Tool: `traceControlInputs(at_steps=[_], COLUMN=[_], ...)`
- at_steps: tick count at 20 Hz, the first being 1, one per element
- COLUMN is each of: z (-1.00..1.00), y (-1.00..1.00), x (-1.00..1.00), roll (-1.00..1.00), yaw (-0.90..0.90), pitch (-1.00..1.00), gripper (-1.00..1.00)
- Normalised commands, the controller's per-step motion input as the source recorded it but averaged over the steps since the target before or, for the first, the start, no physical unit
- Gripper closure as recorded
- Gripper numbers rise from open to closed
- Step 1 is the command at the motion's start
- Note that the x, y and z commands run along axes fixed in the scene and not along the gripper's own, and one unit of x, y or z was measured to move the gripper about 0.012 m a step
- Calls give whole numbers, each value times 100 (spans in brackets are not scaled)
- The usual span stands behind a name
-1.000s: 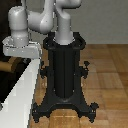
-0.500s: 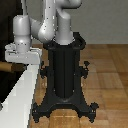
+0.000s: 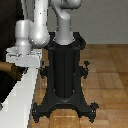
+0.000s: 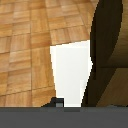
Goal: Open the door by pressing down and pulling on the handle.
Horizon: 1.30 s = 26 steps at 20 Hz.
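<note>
**A:** Where is the short tan wood-coloured lever handle (image 3: 7,67) relative to the grey-white end effector (image 3: 20,58)?

**B:** In the exterior view the handle is a brown bar at the far left edge, just below and slightly to the exterior view's left of the end effector, so close that they look to be touching or nearly so. Its long axis runs roughly level, sloping a little down toward the exterior view's right. The one white arm is bent over it from above.

**A:** And the door itself?

**B:** The tall dark brown-black door panel (image 3: 6,85) is only a dark sliver at the left edge, behind the white frame (image 3: 22,97), which slants down past the black robot pedestal (image 3: 64,75). In the wrist view, the dark rounded mass (image 4: 107,35) beside a white slab (image 4: 72,72) over the wooden floor (image 4: 30,40) is probably handle and frame seen very near, though I would not swear to it.

**A:** Are the fingers apart or together?

**B:** I cannot tell. The fingertips are hidden in the exterior view, and the wrist view shows only a grey band at its lower edge.

**A:** What does the next move turn on?

**B:** I judge it is the end effector sitting above the bar, so that a downward press bears on it.

**A:** Any writing?

**B:** No labels or brands are legible.
</note>
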Motion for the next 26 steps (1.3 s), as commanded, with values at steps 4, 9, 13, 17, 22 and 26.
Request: traceControlInputs(at_steps=[4,9,13,17,22,26], z=[-25,0,0,0,0,-25], y=[0,20,50,100,100,75], x=[0,0,0,0,0,0], roll=[0,0,0,0,0,0], yaw=[0,0,0,0,0,0], pitch=[-11,-3,0,0,0,0], gripper=[100,100,100,100,100,100])
